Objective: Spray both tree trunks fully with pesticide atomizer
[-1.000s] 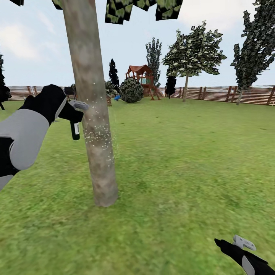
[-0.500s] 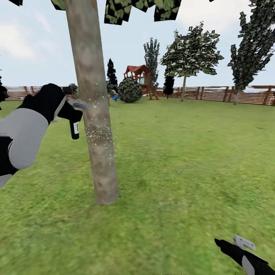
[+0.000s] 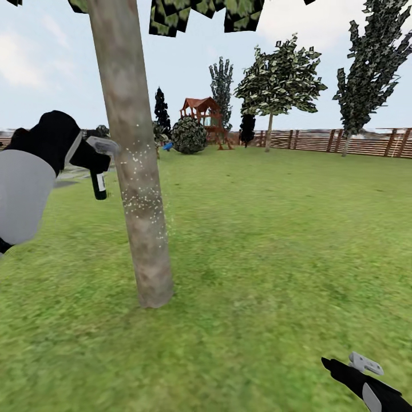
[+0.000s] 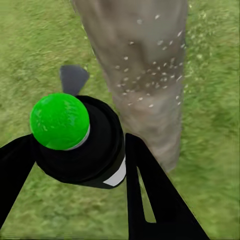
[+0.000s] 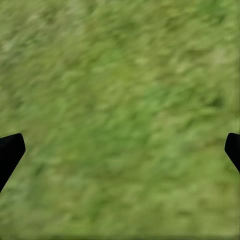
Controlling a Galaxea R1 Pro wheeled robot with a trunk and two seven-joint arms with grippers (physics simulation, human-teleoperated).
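**One trunk speckled, a second tree waiting**

Head view: the left end effector [image 3: 98,157] is clamped on the pesticide atomizer [image 3: 99,186], which hangs at about nine o'clock of the tree trunk [image 3: 133,171], just beside the bark but apart from it. White droplets dot the trunk's middle stretch and drift off its three o'clock edge. Compared with a second ago the whole scene has slid: the arm and bottle sit further toward nine o'clock and a touch higher, and the playhouse [image 3: 201,114] and fence [image 3: 343,143] have shifted too, so the camera moved as well. I judge the spray is being worked round the bark; the base and upper trunk look bare. Another tree [image 3: 277,80] stands at one o'clock near the fence. The right end effector [image 3: 360,363] idles low at five o'clock.

Left wrist view: the fingers [image 4: 150,195] pinch the atomizer under its green cap [image 4: 60,121], with the speckled trunk close ahead.

Right wrist view: the fingertips [image 5: 11,152] are spread wide over the lawn [image 5: 120,110], holding nothing.
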